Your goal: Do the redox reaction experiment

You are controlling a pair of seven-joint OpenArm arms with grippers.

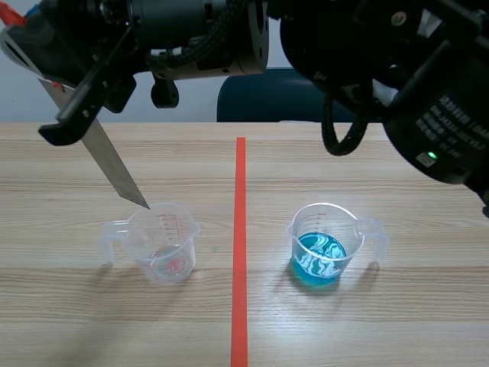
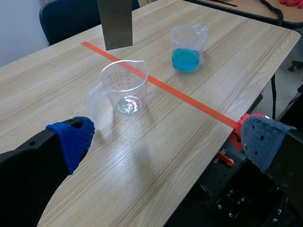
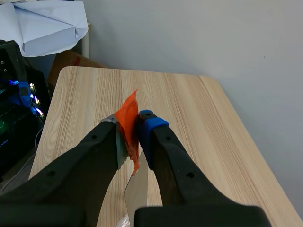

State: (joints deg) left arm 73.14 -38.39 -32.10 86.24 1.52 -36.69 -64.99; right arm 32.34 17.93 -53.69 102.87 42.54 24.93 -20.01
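the right end effector [image 3: 137,125] is closed on a flat metal strip [image 3: 137,194], its pads clamped on the orange tape [image 3: 130,124] wrapped around the strip's upper end. in the scene view the strip [image 1: 114,164] slants down from this raised end effector toward the empty measuring cup [image 1: 162,245], with its lower tip at the cup's far rim. the left wrist view shows the strip [image 2: 115,23] hanging just above the cup's mouth with a small gap, not inside it.

the empty measuring cup is clear plastic with red graduation marks. it stands upright on the wooden tabletop [image 1: 76,321] with its handle turned away from the orange-red tape line. only a small glint shows at its bottom.

a second clear measuring cup [image 1: 325,245] stands well apart from the empty cup, across the tape line. it holds blue liquid with pale swirls on the surface, and its handle points away from the empty cup.

the left end effector [image 2: 168,139] is open, its two blue dotted pads spread wide. it is raised over the tabletop edge, with the empty cup ahead of it and nothing between its fingers.

a dark blue chair [image 1: 267,95] stands beyond the tabletop's far edge, behind the cup of blue liquid.
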